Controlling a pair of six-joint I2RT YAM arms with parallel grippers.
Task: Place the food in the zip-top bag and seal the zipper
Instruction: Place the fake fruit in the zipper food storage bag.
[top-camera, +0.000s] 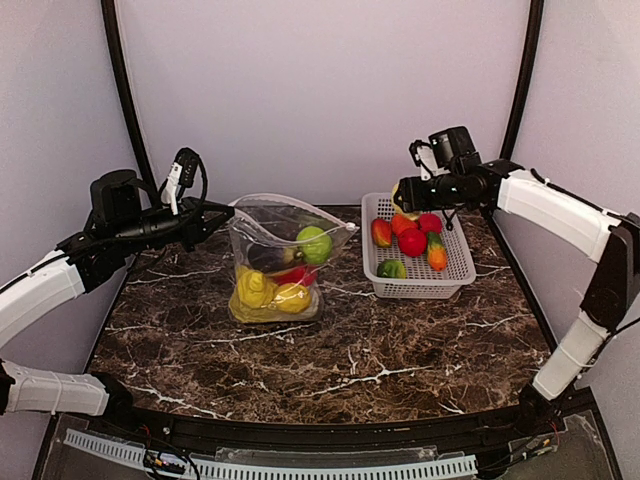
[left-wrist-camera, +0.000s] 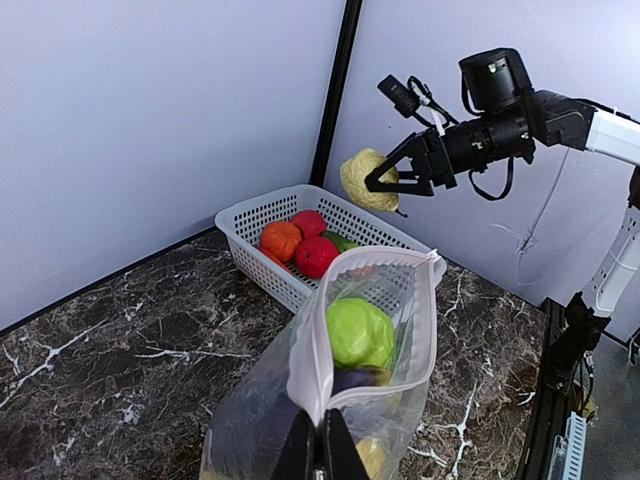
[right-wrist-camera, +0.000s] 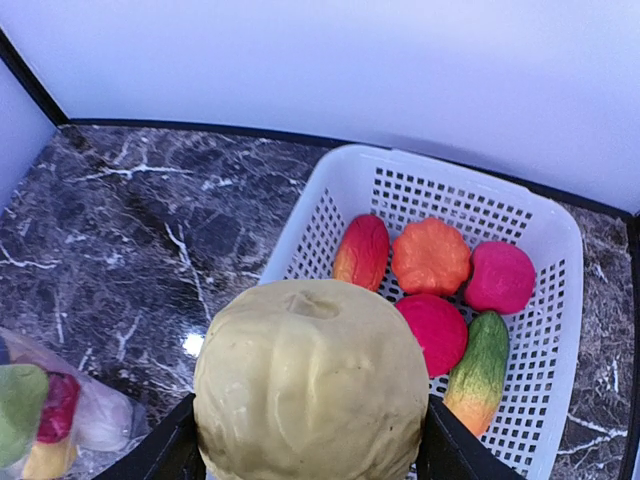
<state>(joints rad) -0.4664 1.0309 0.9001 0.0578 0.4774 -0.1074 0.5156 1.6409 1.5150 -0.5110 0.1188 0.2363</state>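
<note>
dark marble table, zip-top bag w/ food, white basket

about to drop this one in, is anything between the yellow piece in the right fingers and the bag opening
Nothing visible. The yellow food in the right gripper hangs above the basket; only open air lies between it and the bag mouth, held open by the left gripper.
</note>
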